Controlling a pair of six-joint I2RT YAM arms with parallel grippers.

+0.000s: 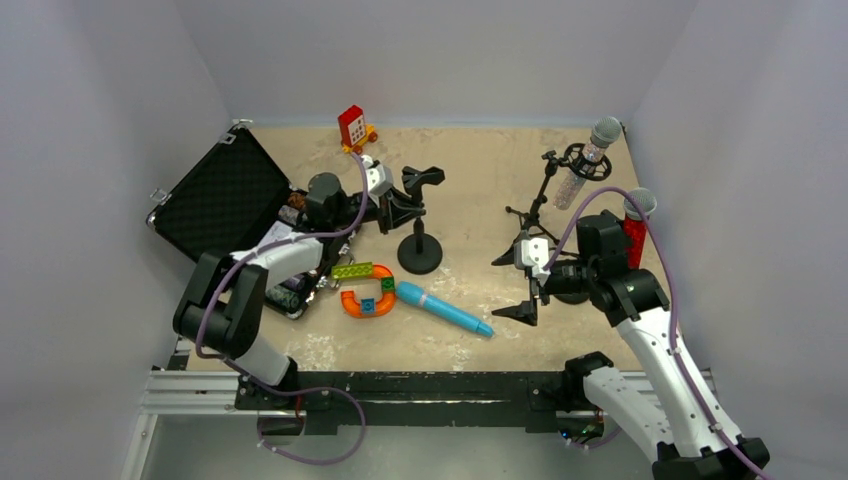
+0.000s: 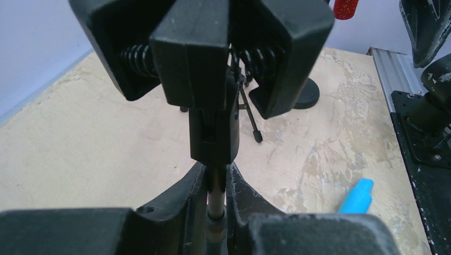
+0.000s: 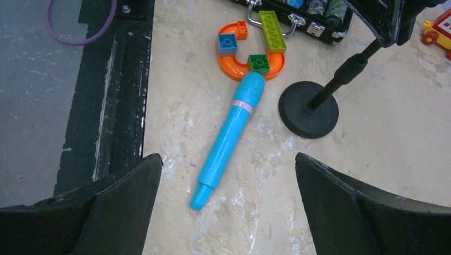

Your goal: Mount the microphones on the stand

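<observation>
The left fingers are clenched on the thin pole of the round-base stand, just under its spring clip. The clip fills the upper middle of the left wrist view and hides most of what lies behind it. The right fingers are spread wide and hold nothing. They hover above the light-blue microphone.

That microphone lies flat on the counter between the two arms. Its head is against a green brick, and the stand's base is just beside it.

There are three microphones:
- The light-blue one on the counter.
- The silver glitter microphone, which sits tilted in the ring mount of a tripod stand at the back right.
- The red glitter microphone, which stands upright right behind the right arm. Its lower end and whatever carries it are hidden by that arm, though this is possibly a third stand.

An orange curved piece carries four bricks: blue, orange, lime and green. Behind it, an open black case is partly covered by the left arm, so its contents are hard to make out. One red toy stands at the far edge.
</observation>
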